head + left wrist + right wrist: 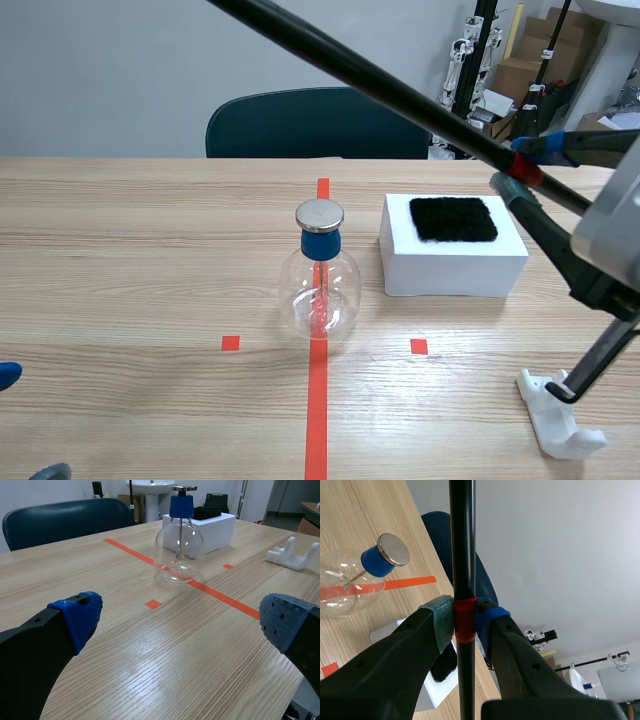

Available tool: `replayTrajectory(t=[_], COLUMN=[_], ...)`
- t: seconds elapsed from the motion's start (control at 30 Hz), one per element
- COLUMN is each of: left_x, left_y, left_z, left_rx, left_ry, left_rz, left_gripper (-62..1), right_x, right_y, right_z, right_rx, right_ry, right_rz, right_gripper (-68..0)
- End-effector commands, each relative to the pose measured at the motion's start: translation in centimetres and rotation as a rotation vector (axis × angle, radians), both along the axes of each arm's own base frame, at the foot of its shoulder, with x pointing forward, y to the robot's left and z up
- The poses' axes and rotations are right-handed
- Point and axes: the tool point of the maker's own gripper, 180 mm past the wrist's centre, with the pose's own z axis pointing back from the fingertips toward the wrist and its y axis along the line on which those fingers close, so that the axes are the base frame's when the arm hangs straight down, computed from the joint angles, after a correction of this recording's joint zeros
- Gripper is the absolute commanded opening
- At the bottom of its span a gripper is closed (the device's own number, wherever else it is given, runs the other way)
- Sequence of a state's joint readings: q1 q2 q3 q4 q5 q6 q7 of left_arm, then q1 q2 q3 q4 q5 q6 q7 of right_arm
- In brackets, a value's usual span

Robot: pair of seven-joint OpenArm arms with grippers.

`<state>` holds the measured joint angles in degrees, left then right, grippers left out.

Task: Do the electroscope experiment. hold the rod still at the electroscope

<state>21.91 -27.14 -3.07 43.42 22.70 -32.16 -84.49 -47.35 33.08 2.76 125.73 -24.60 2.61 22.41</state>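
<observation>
The rod (380,85) is being clamped between the right gripper's (522,170) fingers, raised well clear of the electroscope (320,275) — bringing it close is judged outstanding; the left gripper (180,620) gapes, empty.

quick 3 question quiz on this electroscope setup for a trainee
1. True or false: the rod is not touching the electroscope.
2. The right end effector is shut on: A the rod, B the electroscope, C nothing.
3. Fill in: the left end effector is ___, with nothing between its fingers.
Key: 1 true; 2 A; 3 open.
</observation>
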Motion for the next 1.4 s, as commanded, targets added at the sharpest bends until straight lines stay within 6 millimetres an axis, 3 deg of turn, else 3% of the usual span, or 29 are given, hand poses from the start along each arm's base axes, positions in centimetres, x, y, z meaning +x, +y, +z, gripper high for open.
replayTrajectory(t=[0.0, 0.7, 1.13, 1.37], left_x=[0.2, 0.2, 0.2, 0.2], left_y=[0.2, 0.2, 0.2, 0.2], left_z=[0.7, 0.7, 0.7, 0.7], left_rx=[-0.014, -0.014, -0.014, -0.014], left_ry=[-0.023, -0.023, -0.023, -0.023], left_rz=[0.002, 0.002, 0.002, 0.002], left_gripper=[1.4, 1.4, 1.4, 1.4], right_x=[0.1, 0.4, 0.5, 4.1], right_y=[-0.1, -0.5, -0.7, -3.8], right_z=[0.5, 0.2, 0.0, 2.3], right_rx=[-0.001, -0.016, -0.147, -0.225], right_ry=[-0.022, -0.010, -0.085, -0.199], right_rz=[0.005, -0.026, -0.022, -0.215], right_gripper=[-65.3, -65.3, -65.3, -65.3])
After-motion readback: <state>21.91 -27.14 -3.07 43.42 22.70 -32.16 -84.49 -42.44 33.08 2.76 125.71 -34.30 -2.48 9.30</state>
